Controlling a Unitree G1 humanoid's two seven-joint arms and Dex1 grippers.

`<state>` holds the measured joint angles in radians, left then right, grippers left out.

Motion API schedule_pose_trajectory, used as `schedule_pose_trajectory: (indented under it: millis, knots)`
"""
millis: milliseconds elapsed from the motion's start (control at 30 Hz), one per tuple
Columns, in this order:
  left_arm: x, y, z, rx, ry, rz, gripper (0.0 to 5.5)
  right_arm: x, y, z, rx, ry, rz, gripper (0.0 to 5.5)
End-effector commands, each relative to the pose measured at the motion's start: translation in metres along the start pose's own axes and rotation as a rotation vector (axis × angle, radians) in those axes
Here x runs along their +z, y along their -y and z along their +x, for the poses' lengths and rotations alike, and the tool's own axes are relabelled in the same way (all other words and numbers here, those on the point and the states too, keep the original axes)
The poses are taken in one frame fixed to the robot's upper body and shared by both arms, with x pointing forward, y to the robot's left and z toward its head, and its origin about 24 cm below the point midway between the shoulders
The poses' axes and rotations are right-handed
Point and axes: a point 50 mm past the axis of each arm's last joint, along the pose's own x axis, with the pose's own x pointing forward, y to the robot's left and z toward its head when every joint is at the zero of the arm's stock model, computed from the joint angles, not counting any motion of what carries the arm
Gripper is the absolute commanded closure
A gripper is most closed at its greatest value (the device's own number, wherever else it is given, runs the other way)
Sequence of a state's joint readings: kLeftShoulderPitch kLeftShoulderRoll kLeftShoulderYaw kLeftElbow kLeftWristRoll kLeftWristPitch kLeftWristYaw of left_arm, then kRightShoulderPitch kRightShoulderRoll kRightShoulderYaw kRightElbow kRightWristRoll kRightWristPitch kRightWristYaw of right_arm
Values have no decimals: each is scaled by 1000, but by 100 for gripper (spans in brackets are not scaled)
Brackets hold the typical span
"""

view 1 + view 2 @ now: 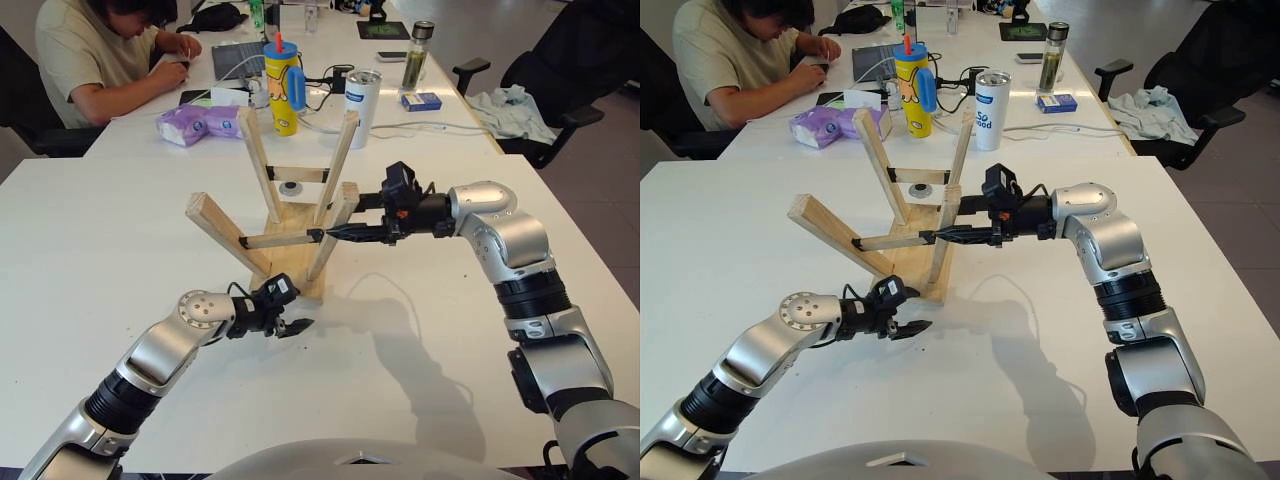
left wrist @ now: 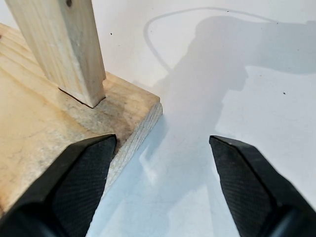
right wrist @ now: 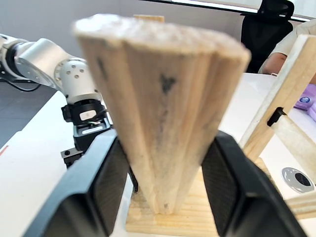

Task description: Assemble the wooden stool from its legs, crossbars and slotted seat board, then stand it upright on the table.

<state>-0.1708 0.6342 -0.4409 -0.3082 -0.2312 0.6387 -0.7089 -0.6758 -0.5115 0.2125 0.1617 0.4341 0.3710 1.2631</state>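
Observation:
The wooden stool (image 1: 285, 215) stands upside down mid-table, its slotted seat board (image 1: 297, 262) flat on the surface and the legs pointing up, joined by crossbars (image 1: 297, 174). The far-left leg (image 1: 222, 234) splays outward. My right gripper (image 1: 345, 218) is shut on the near-right leg (image 3: 163, 123), one pad (image 3: 106, 182) on either side. In front of the board's near corner (image 2: 133, 116), my left gripper (image 1: 290, 325) hovers low and open; one finger (image 2: 74, 187) overlaps the board's edge, the other is over bare table.
A small round part (image 1: 290, 187) lies behind the stool. At the back stand a yellow bottle (image 1: 283, 85), a white tumbler (image 1: 362, 105), a purple tissue pack (image 1: 195, 122) and cables. The table's front and right sides are free.

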Motion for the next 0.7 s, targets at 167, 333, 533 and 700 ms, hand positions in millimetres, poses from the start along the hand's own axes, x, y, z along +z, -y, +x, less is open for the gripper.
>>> schedule_pose_trajectory:
  millis: [167, 333, 533, 700]
  knots:
    - [-32, 11, 4, -46, -126, -103, 199, -36, -8, 12, 14, -163, 59, 343]
    - [-34, 10, 5, -40, -132, -113, 199, -33, -16, 14, 54, -149, 66, 343]
    - [9, -3, -2, 103, 180, 15, 199, -37, -13, 15, -24, -169, 134, 343]
    - [24, -2, -17, 168, 308, 104, 199, -34, -16, 14, -25, -192, 121, 343]
